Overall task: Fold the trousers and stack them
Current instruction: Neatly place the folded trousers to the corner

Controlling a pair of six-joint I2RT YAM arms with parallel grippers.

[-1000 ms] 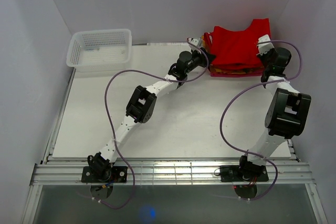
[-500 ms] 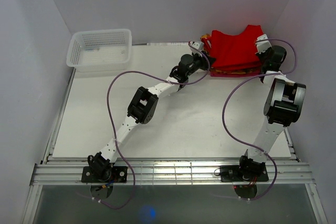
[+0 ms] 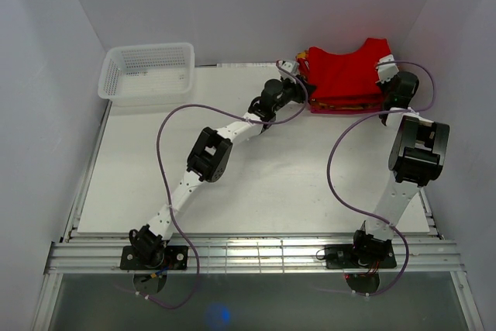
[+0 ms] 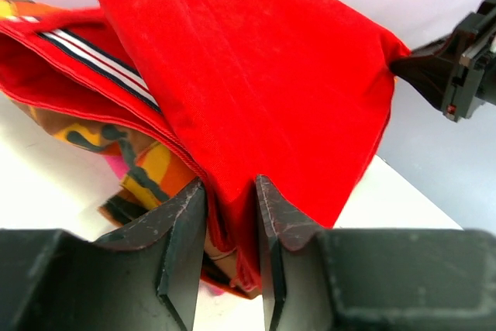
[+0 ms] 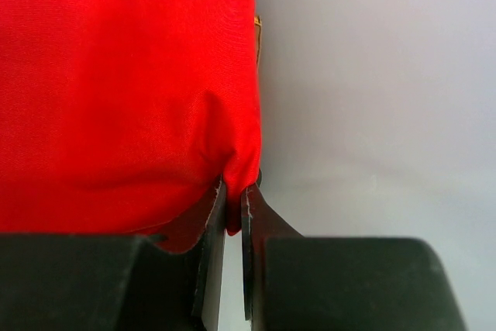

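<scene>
A white mesh basket [image 3: 147, 71] sits in the upper left of the top view, at the far left corner of the table [image 3: 256, 184]; a purple cable [image 3: 167, 160] loops beside the left arm [image 3: 208, 154], which stretches from the lower left diagonally up towards the upper middle of the frame. The left fingers [image 4: 192, 207] reach the left edge of the trousers [image 3: 345, 71]; in the left wrist view they stand a little apart, with a thick red fold filling the gap, and are opening to let the cloth go. The trousers lie in the upper right of the top view, at the table's far right corner, spread as the top layer of a pile of cloth; in the left wrist view their red panel rises from the fingers towards the upper right of the frame. At the left of that view, under the panel, show a red layer with a white and dark striped band [image 4: 101, 63], and below it a camouflage garment [image 4: 143, 168] in orange, yellow and dark patches. The right fingers [image 5: 215, 207] are at the pile's right edge; in the right wrist view they are all but closed, pinching a corner of the red cloth between them; the right arm [image 3: 418, 153] stands along the right side of the top view.
</scene>
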